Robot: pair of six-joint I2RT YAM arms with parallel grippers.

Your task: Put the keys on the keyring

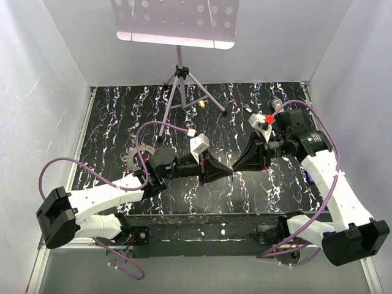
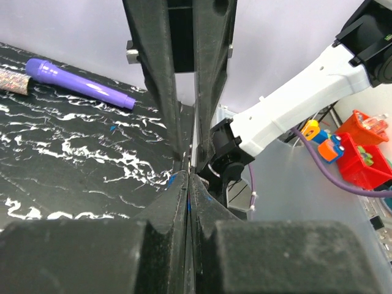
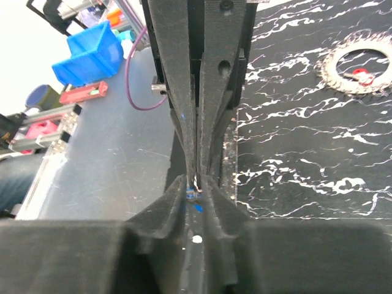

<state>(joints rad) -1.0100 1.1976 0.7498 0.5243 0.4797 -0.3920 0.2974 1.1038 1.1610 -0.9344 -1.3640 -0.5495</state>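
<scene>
My two grippers meet tip to tip above the middle of the black marbled table (image 1: 122,116). The left gripper (image 1: 229,173) (image 2: 188,179) is shut, with a thin blue sliver showing between its fingers. The right gripper (image 1: 236,168) (image 3: 196,184) is shut on a tiny blue key (image 3: 195,195), whose metal end reaches into the left gripper's tips. The keyring (image 1: 139,157) (image 3: 343,78), a jagged grey loop, lies flat on the table beside the left arm. A red key (image 3: 362,76) lies inside it. A yellow key lies near the tripod's feet.
A purple pen (image 2: 79,82) and a glittery tube (image 2: 11,79) lie on the table in the left wrist view. A tripod stand (image 1: 180,76) rises at the back centre. White walls enclose the table on three sides. Coloured bins (image 3: 92,52) sit beyond the table's near edge.
</scene>
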